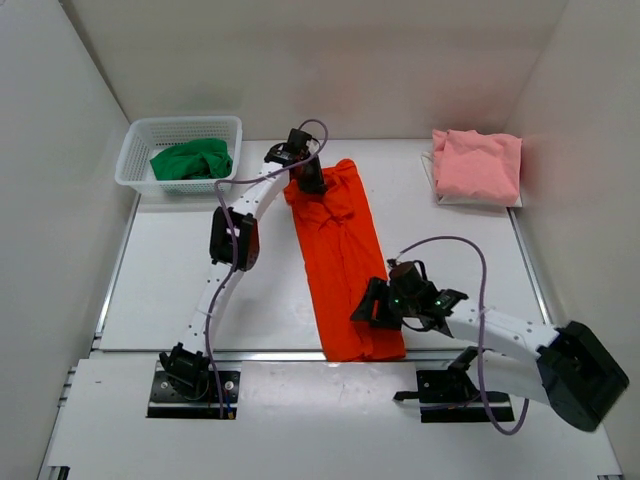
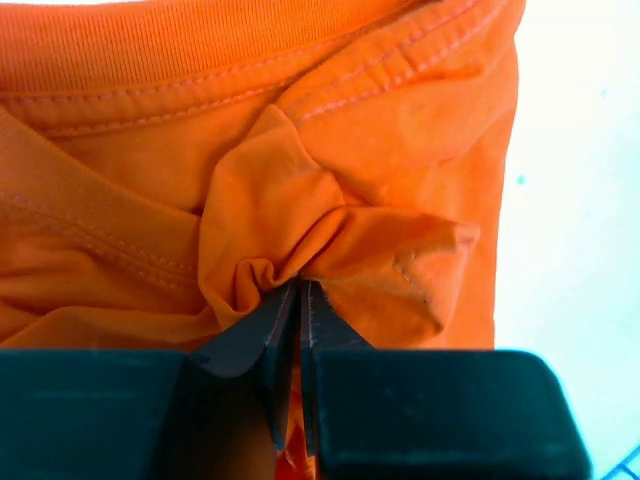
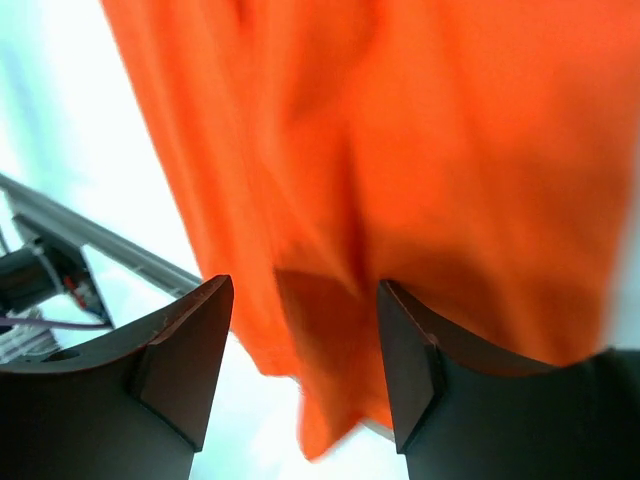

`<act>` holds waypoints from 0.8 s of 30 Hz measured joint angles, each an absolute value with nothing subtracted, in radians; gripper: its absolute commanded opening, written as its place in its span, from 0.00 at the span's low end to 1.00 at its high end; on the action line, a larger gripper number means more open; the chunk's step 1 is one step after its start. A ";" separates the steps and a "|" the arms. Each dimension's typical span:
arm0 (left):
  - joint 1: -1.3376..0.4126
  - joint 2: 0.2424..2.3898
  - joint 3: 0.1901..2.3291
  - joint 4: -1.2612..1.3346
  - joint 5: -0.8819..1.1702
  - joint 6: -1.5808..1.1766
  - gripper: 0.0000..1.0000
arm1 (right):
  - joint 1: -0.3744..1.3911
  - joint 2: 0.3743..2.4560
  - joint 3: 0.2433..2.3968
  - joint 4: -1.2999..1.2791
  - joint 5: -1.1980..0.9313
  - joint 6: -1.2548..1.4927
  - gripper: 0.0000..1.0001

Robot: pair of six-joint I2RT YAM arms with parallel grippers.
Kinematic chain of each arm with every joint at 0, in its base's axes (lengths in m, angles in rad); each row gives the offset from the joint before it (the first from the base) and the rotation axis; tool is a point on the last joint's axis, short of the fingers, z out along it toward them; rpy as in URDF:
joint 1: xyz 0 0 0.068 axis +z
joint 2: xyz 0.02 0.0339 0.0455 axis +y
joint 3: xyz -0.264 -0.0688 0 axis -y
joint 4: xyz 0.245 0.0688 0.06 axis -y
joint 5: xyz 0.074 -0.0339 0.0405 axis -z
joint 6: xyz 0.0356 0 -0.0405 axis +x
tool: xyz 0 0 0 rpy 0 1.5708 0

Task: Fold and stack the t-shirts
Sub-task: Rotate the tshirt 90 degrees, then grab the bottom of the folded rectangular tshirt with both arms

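Note:
The orange-red t-shirt [image 1: 340,250] lies folded into a long strip down the middle of the table, collar end at the far side. At that far end my left gripper [image 1: 308,182] is shut on a pinched bunch of the cloth just below the collar; in the left wrist view the jaws [image 2: 300,288] meet on the gathered fold of the orange-red t-shirt [image 2: 300,120]. My right gripper [image 1: 374,306] stands open at the near hem, and its wrist view shows its fingers [image 3: 305,288] apart with the orange-red t-shirt [image 3: 450,150] beyond them, nothing gripped. The pale pink t-shirt [image 1: 478,165] lies folded at the far right.
A white mesh basket [image 1: 185,122] at the far left holds the crumpled green t-shirt [image 1: 192,160]. White walls close in the table on three sides. A metal rail runs along the table's near edge [image 1: 260,355].

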State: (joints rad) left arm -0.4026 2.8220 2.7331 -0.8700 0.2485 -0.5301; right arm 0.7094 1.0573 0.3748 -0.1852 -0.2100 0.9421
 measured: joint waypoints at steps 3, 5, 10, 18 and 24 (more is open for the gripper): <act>-0.397 2.732 2.543 -0.775 0.290 -0.540 0.18 | 0.730 1.173 0.417 -0.115 -0.265 0.926 0.60; -0.392 2.724 2.532 -0.770 0.308 -0.544 0.18 | 0.768 1.253 0.469 -0.087 -0.291 0.896 0.61; -0.377 2.774 2.650 -0.765 0.392 -0.573 0.22 | 0.872 1.375 0.599 -0.091 -0.307 0.802 0.62; -0.355 2.403 2.280 -0.564 0.492 -0.619 0.27 | 0.857 1.372 0.716 -0.164 -0.253 0.675 0.63; -0.371 1.759 1.633 -0.486 0.424 -0.556 0.29 | 0.741 1.267 0.733 -0.326 -0.117 0.659 0.62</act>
